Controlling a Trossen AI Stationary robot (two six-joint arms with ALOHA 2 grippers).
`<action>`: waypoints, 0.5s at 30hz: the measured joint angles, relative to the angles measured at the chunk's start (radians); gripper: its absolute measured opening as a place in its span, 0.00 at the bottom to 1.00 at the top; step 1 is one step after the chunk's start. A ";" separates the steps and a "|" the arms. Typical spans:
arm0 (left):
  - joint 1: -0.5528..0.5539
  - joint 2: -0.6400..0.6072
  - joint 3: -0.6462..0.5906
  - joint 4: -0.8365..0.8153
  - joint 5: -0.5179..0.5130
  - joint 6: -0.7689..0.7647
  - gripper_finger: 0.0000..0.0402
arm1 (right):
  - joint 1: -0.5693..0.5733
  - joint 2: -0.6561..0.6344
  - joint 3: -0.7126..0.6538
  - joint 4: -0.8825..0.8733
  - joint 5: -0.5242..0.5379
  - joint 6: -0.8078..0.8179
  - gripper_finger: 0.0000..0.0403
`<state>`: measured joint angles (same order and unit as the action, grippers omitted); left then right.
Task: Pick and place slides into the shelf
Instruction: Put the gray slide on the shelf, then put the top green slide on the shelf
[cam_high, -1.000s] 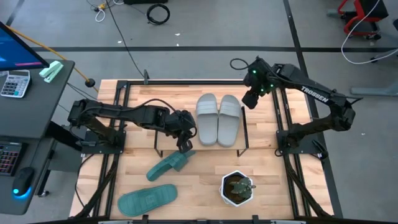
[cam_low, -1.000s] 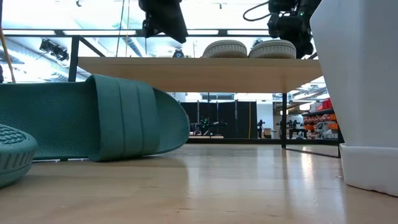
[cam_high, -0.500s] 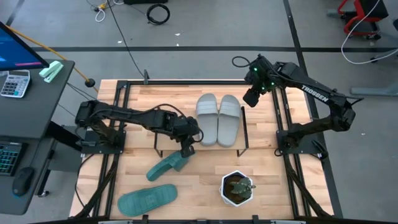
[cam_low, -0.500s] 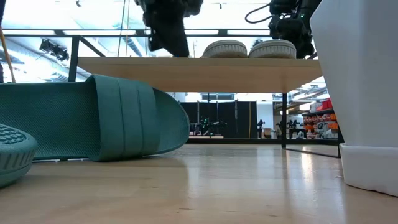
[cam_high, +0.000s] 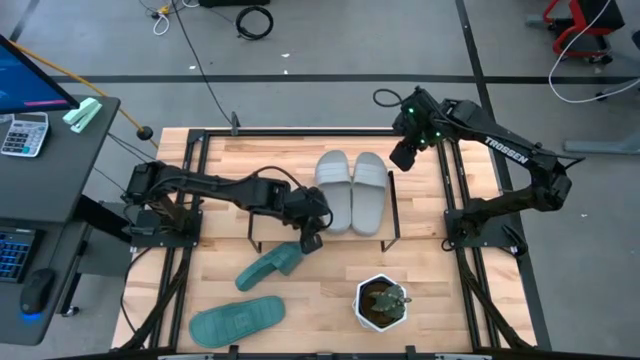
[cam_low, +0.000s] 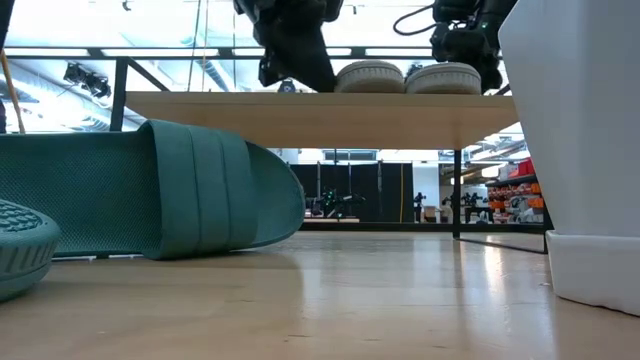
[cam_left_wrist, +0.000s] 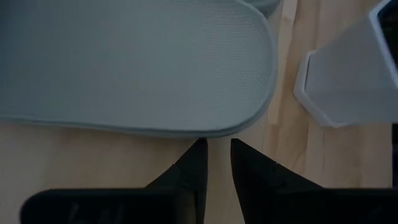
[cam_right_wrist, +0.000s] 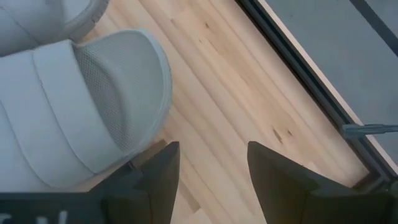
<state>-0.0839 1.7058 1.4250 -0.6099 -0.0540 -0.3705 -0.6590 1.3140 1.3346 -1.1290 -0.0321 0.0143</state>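
Two light grey slides (cam_high: 350, 192) lie side by side on the shelf (cam_high: 288, 160), soles on its board (cam_low: 300, 106). Two teal slides (cam_high: 270, 265) (cam_high: 237, 320) lie on the table in front of the shelf; one fills the low view (cam_low: 150, 190). My left gripper (cam_high: 310, 240) (cam_left_wrist: 216, 148) is slightly open and stands at the near left corner of the left grey slide (cam_left_wrist: 137, 62). My right gripper (cam_high: 405, 155) (cam_right_wrist: 211, 163) is open and hovers beside the far end of the right grey slide (cam_right_wrist: 81, 106). My left gripper's slightly parted fingertips (cam_left_wrist: 199, 146) stand right at the rim of the left grey slide (cam_left_wrist: 217, 132), on its side close to the near, rounded end. They come from the table's left, slanting down. I cannot tell whether they touch the rim. The slide lies flat on the shelf.
A white pot with a small plant (cam_high: 382, 302) stands on the table near the front, right of the teal slides; it fills the low view's right side (cam_low: 580, 150). Black frame rails run along the table's left and right sides. A desk with keyboards stands at the left.
My left gripper has moved toward the table's right and slightly nearer, along the shelf's front edge, up to the left grey slide. Its fingers stayed slightly apart. The teal slides have not moved.
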 joint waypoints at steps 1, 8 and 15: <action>0.003 0.000 0.000 0.009 0.000 0.000 0.19 | 0.000 0.000 0.000 0.003 -0.002 -0.001 0.48; 0.009 0.000 0.000 -0.003 0.006 -0.005 0.20 | 0.000 0.000 0.000 0.004 -0.010 -0.016 0.48; 0.003 0.000 0.000 -0.043 0.065 -0.030 0.20 | 0.000 0.000 0.000 0.004 -0.022 -0.017 0.48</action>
<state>-0.0812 1.7054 1.4250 -0.6528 0.0106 -0.4010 -0.6590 1.3140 1.3346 -1.1252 -0.0540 -0.0029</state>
